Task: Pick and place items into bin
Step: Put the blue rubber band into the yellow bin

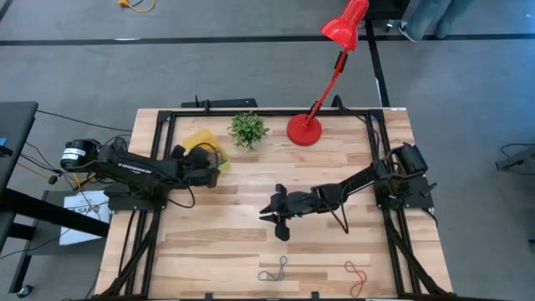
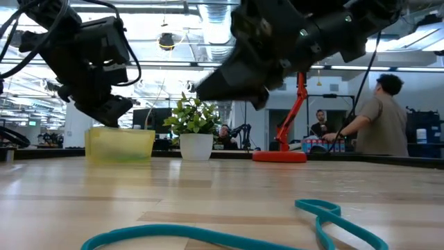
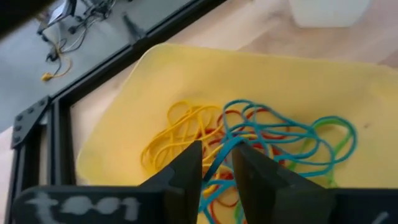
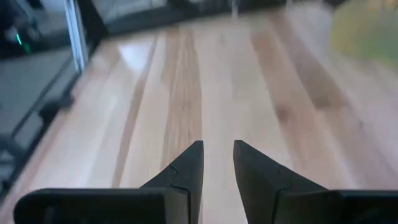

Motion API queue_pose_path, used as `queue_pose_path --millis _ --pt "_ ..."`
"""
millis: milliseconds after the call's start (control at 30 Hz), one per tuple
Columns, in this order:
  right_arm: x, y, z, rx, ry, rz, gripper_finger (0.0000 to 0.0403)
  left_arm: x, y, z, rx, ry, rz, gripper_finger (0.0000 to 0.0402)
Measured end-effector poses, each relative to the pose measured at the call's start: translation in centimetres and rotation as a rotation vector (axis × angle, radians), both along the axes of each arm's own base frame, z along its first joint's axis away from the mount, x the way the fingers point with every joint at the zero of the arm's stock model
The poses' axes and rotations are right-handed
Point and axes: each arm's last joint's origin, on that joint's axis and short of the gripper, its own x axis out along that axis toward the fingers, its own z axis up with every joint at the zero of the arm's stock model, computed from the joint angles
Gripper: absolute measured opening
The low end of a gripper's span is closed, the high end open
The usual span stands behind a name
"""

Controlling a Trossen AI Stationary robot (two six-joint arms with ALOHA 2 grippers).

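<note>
Mostly the work looks done: the yellow bin (image 3: 186,81) at the table's (image 1: 217,251) far left already holds many loops, and the left gripper (image 3: 216,167), over it, pinches a blue band (image 3: 273,134). Two bands, a grey-blue one (image 1: 273,271) and a red one (image 1: 358,277), remain by the near edge; the right gripper (image 1: 277,214), slightly apart and empty, has free room at mid-table.

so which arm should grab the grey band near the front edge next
Right. The right gripper hangs empty over mid-table, nearer the grey band; the left gripper is over the yellow bin, a blue band between its fingers.
</note>
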Motion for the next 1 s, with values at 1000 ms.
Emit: queue_pose_path --millis 1000 --pt "-3.1 8.0 0.1 0.089 0.490 0.054 0.0082 1.9 0.3 0.5 -0.070 -0.024 -0.210 0.0091"
